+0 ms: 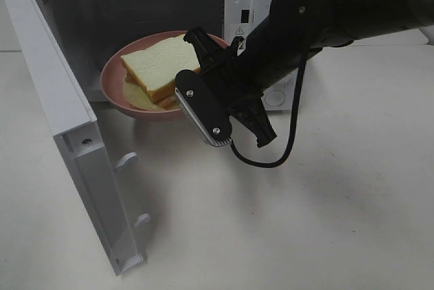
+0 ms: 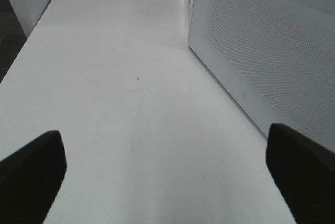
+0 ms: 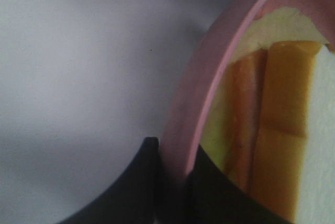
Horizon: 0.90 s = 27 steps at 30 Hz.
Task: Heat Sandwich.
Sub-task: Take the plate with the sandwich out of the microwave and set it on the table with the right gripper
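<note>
The sandwich [image 1: 159, 66], thick pale bread slices with tan crust, lies on a round pink plate [image 1: 112, 90] at the mouth of the open microwave [image 1: 135, 9]. My right gripper [image 1: 200, 43] reaches in from the right and is shut on the plate's right rim. In the right wrist view its dark fingers [image 3: 138, 182] pinch the pink plate rim [image 3: 207, 82], with the sandwich's crust [image 3: 277, 130] just beyond. My left gripper [image 2: 167, 182] is open over bare table, nothing between its fingers; it does not show in the high view.
The microwave door [image 1: 54, 100] stands swung out toward the front left. A black cable [image 1: 285, 154] loops under the right arm. In the left wrist view a white dotted microwave panel [image 2: 261, 51] stands beside the white table [image 2: 120, 77].
</note>
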Tool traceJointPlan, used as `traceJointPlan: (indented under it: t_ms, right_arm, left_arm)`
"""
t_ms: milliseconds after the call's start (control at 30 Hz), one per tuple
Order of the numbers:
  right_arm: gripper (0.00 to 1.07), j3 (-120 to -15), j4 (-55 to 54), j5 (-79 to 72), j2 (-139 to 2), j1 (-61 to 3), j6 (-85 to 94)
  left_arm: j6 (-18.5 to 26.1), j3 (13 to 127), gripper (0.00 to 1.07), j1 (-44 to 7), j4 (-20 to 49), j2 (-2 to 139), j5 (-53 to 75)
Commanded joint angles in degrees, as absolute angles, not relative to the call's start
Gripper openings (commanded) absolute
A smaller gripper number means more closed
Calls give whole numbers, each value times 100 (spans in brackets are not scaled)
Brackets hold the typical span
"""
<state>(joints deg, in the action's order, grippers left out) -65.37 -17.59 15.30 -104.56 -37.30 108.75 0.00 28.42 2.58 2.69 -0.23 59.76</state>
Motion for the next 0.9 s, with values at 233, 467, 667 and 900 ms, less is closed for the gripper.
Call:
traceJointPlan:
  t_ms: [233, 467, 667, 900]
  right_arm:
    - [0, -5764, -1971, 1409, -9626, -3713, 10932]
    - [0, -5231, -1971, 1409, -9081, -3713, 10892]
    - [0, -4750, -1965, 1404, -8571, -3713, 10634]
    - [0, -4194, -1931, 1415, -7907, -3713, 10376]
  left_arm:
    - [0, 2825, 98, 264, 264, -138, 5907]
    - [0, 2825, 98, 264, 264, -138, 5907]
    - [0, 2825, 98, 264, 264, -138, 5907]
    - [0, 2825, 98, 264, 264, -138, 5907]
